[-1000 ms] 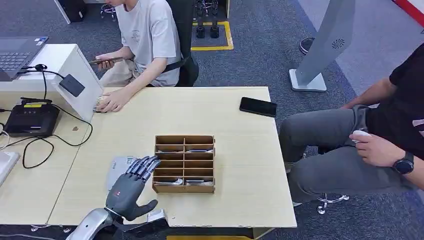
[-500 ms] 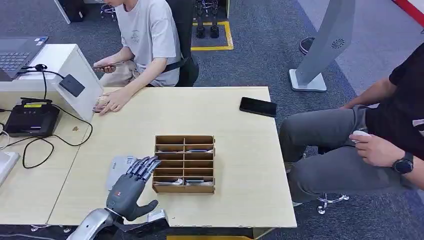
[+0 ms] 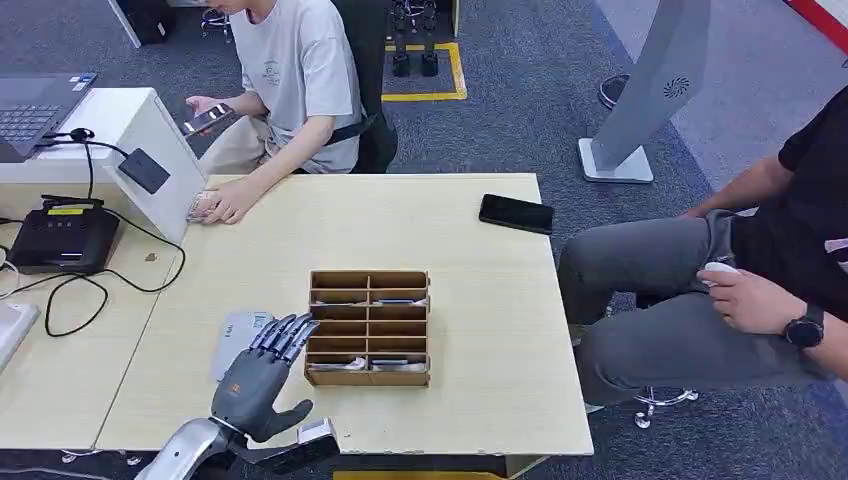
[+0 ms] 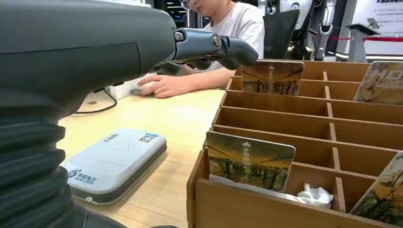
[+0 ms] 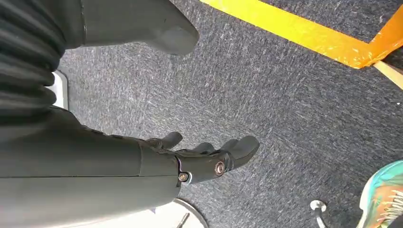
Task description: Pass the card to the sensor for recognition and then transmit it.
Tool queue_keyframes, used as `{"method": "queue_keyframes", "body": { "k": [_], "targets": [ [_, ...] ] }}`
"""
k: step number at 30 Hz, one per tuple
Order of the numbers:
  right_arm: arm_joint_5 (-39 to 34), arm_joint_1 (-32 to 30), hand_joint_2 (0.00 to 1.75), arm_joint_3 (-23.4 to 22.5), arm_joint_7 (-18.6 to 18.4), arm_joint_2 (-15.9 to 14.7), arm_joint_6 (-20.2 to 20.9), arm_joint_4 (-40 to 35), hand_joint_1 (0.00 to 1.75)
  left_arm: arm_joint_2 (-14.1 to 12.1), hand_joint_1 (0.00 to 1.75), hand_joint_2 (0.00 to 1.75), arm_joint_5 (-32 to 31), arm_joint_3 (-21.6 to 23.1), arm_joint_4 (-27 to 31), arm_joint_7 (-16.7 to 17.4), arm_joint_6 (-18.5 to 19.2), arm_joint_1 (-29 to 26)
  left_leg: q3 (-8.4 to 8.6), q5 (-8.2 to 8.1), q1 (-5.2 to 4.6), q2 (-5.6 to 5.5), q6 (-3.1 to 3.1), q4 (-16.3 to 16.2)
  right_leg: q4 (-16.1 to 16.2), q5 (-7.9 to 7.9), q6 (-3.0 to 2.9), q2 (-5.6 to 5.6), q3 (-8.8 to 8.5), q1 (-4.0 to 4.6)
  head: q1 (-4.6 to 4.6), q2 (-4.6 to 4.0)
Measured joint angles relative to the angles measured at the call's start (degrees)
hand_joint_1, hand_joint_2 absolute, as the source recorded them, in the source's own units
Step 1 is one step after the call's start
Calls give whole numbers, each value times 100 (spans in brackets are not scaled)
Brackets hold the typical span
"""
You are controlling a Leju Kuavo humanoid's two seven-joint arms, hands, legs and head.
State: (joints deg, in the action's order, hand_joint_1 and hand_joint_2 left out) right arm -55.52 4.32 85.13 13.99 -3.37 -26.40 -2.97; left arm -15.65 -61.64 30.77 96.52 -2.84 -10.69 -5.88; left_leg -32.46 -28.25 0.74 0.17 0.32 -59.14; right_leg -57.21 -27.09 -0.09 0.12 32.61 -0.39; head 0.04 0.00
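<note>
A wooden card rack (image 3: 368, 378) stands mid-table with several picture cards in its slots. In the left wrist view one card (image 4: 249, 160) leans in the nearest row of the rack (image 4: 266, 209) and another card (image 4: 272, 77) stands further back. A flat white-grey card sensor (image 3: 231, 336) lies on the table just left of the rack, also seen close up as the sensor (image 4: 113, 163). My left hand (image 3: 256, 380) hovers over the sensor's near end, fingers (image 4: 214, 46) stretched toward the rack's left side, holding nothing. My right hand (image 5: 199, 159) hangs over grey carpet, fingers apart and empty.
A black phone (image 3: 515, 213) lies at the table's far right. A white stand with a black pad (image 3: 144, 170) and a black box with cables (image 3: 62, 240) sit at the left. One person (image 3: 290, 80) sits across with a hand on the table; another person (image 3: 750, 290) sits right.
My left hand has stayed almost still beside the rack. The person across the table has raised the phone they hold a little higher.
</note>
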Motion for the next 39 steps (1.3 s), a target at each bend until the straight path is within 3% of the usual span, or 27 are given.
{"method": "queue_keyframes", "body": {
  "k": [39],
  "targets": [
    [-94,1,175,116,2,0,0,0,0,37,0,175,146,0,-138,-68,2,-1,0,0,0,0,0,0,0,0,0,0,0,0,0,0]
  ]
}}
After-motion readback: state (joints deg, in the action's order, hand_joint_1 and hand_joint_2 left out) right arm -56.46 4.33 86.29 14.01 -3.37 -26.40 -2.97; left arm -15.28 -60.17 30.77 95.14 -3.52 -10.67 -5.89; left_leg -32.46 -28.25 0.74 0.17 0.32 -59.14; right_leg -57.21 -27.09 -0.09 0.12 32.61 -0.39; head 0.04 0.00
